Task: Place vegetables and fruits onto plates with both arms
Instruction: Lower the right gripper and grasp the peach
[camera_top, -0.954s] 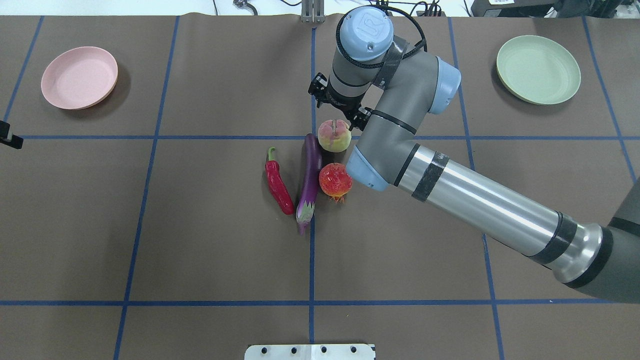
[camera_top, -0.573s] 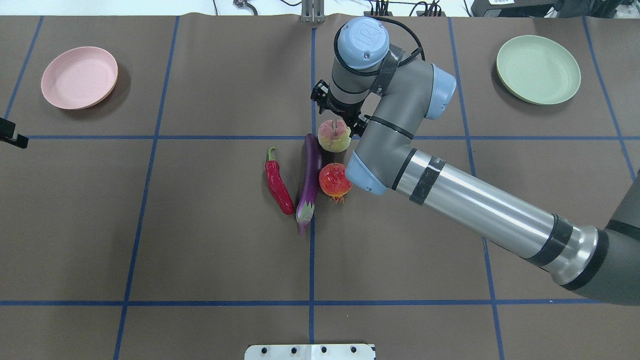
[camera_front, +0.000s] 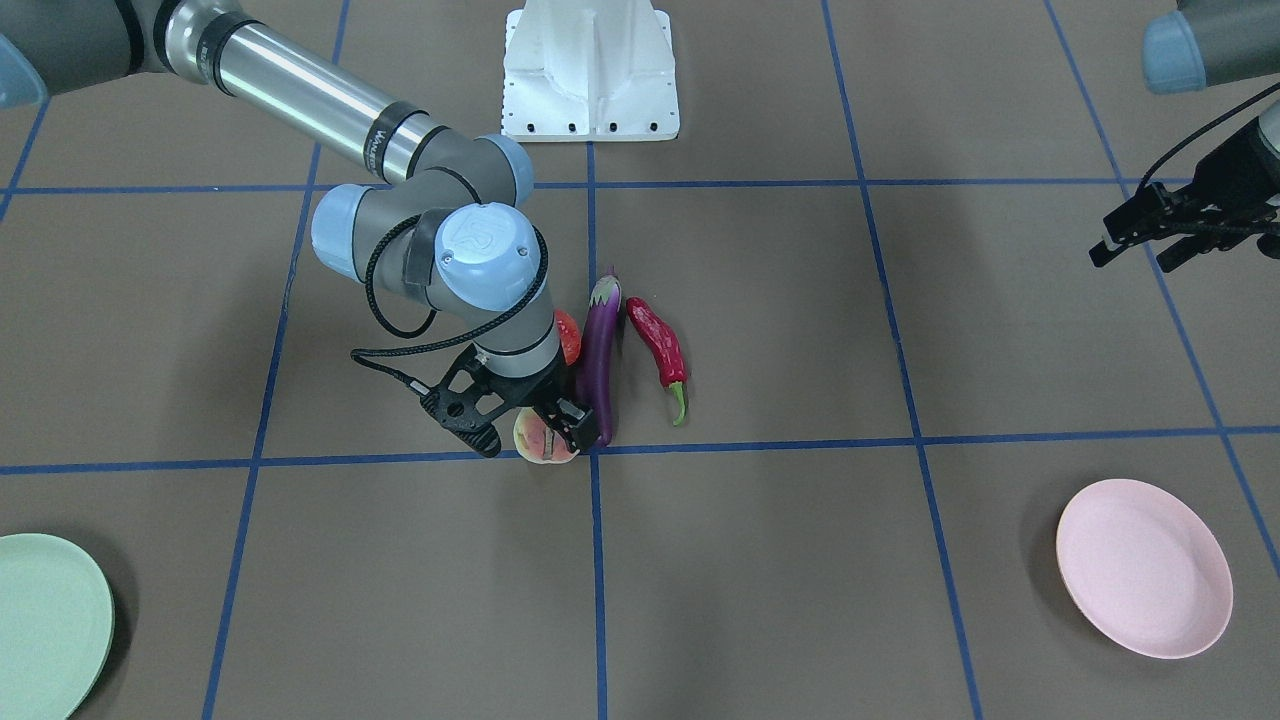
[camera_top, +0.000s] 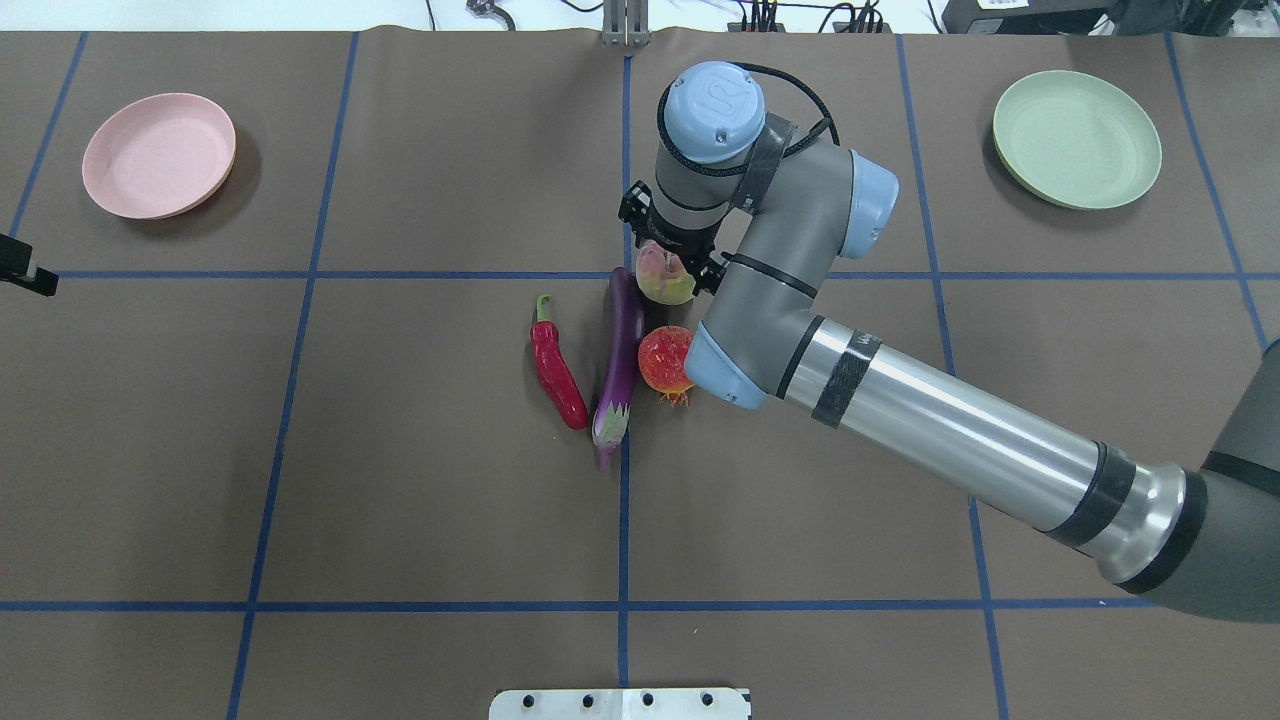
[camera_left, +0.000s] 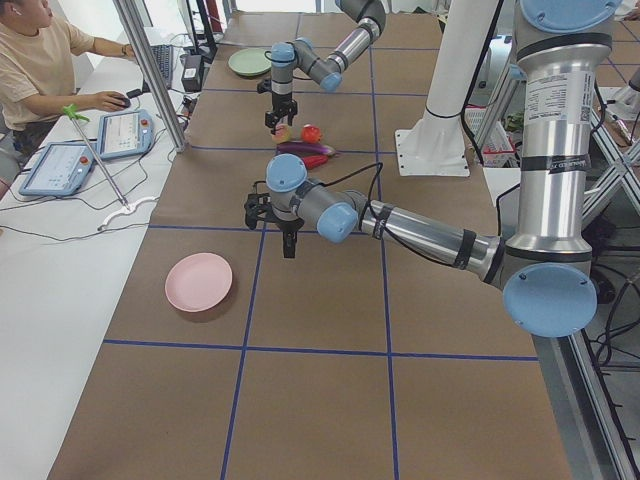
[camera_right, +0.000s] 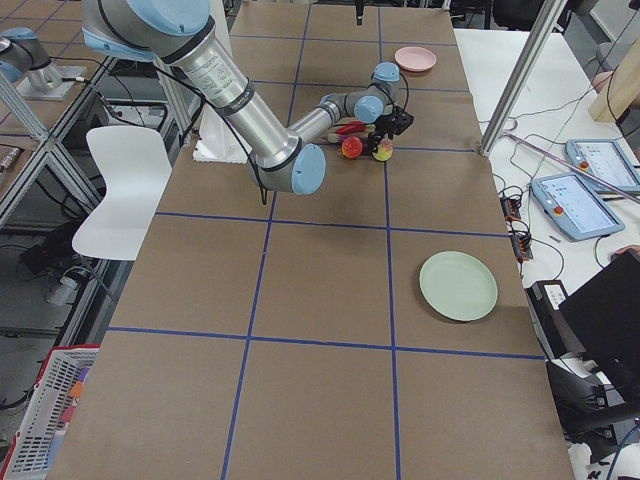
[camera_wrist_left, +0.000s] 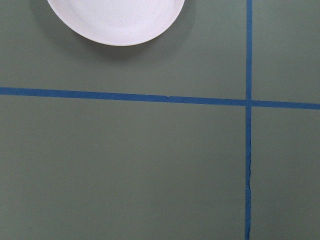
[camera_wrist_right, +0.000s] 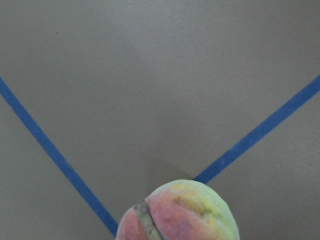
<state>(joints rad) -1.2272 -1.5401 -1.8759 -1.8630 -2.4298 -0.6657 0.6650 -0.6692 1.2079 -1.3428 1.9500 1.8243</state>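
Observation:
My right gripper (camera_front: 532, 437) is open and low over the peach (camera_top: 660, 278), with a finger on either side of it; the peach rests on the table and fills the bottom of the right wrist view (camera_wrist_right: 180, 212). The purple eggplant (camera_top: 620, 360), the red chili (camera_top: 556, 368) and the pomegranate (camera_top: 662, 360) lie close by, the pomegranate partly under my right arm. The pink plate (camera_top: 158, 155) is at the far left, the mint green plate (camera_top: 1076, 138) at the far right, and both hold nothing. My left gripper (camera_front: 1132, 258) is open and empty, hovering near the pink plate.
The white base block (camera_front: 590, 70) stands at the table's near edge by the robot. Blue tape lines cross the brown table. An operator sits at a side desk with tablets (camera_left: 125, 132) beyond the table's far edge.
My right wrist has moved toward the robot and down, and now covers the far part of the peach. The left gripper has barely moved. The produce has not moved.

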